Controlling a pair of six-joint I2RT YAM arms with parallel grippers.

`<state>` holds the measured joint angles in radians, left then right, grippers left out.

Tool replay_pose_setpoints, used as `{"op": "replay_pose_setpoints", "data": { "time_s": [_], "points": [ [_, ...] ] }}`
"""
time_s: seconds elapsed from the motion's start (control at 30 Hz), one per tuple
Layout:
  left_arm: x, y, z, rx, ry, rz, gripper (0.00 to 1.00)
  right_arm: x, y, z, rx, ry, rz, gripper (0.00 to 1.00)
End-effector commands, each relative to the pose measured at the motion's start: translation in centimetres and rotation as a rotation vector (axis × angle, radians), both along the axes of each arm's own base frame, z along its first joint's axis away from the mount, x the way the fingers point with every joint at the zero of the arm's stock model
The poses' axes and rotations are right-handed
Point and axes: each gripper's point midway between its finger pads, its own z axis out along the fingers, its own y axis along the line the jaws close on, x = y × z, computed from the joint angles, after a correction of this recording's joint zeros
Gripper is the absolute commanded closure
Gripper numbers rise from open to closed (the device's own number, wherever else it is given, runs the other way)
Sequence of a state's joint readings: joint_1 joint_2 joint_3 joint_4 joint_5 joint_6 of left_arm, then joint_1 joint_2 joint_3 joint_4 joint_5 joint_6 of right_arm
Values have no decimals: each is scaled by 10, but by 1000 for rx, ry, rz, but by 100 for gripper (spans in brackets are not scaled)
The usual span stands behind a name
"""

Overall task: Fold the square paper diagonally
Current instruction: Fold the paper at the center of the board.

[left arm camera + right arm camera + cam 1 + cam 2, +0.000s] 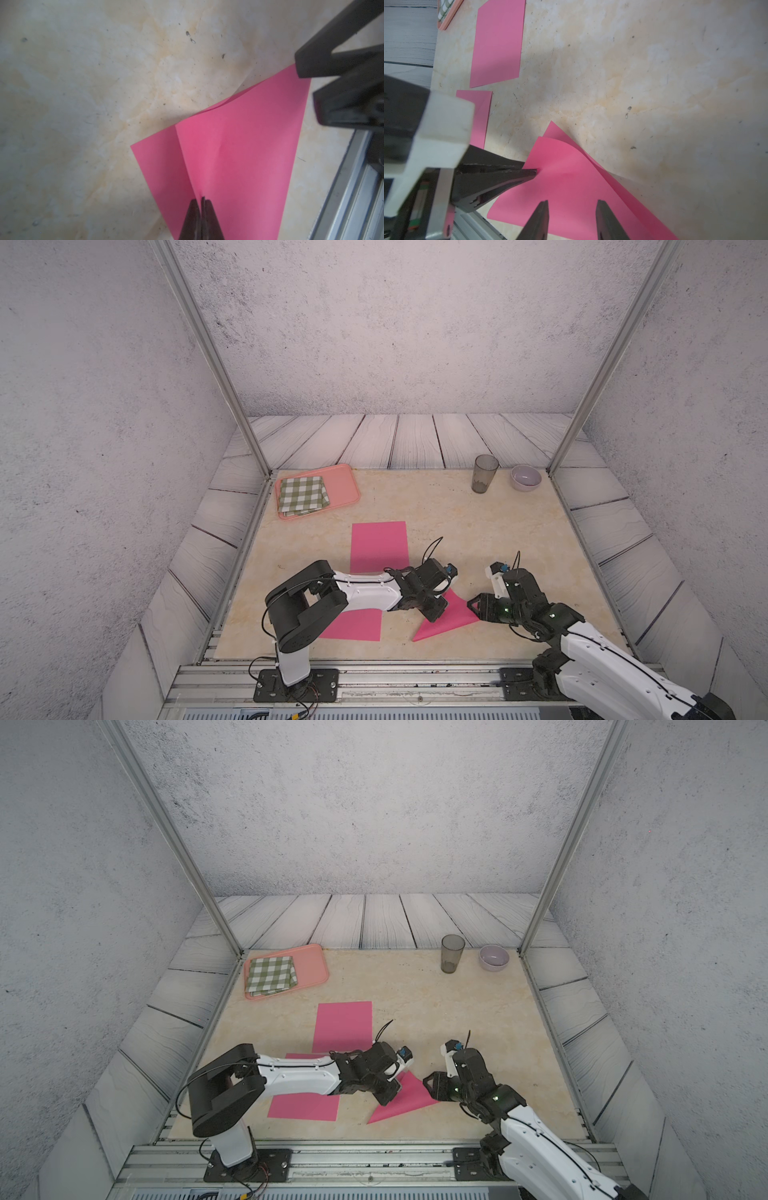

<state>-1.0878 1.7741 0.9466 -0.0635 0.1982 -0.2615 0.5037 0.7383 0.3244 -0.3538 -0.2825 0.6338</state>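
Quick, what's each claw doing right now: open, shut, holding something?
Left claw: closed, pinching the folded paper.
Right claw: open, holding nothing, poised over that paper.

Both top views hang high above the near edge of the table [478,531], tilted down toward the far wall [395,323], and cover the whole surface. Each wrist view sits low and close, looking along the left gripper [201,199] or the right gripper [572,202]. Both share the folded pink paper [239,155] by the near edge.
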Motion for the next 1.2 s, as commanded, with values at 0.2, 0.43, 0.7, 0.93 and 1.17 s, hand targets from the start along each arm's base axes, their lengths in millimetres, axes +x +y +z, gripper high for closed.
{"op": "replay_pose_setpoints", "data": {
  "time_s": [0.2,0.43,0.7,0.93,1.17],
  "points": [
    [12,-8,-2,-11,9,-4,100,-3,-5,-16,-31,63,-37,58],
    [16,-5,-7,2,15,10,100,-4,-9,-25,-50,82,-59,58],
    [15,-3,-16,17,44,25,100,-6,-21,-32,-94,112,-117,58],
    [14,-3,-21,31,64,24,100,-7,-29,-38,-133,138,-161,58],
    [14,-2,-31,69,84,34,100,-11,-32,-45,-152,181,-176,59]
  ]
}}
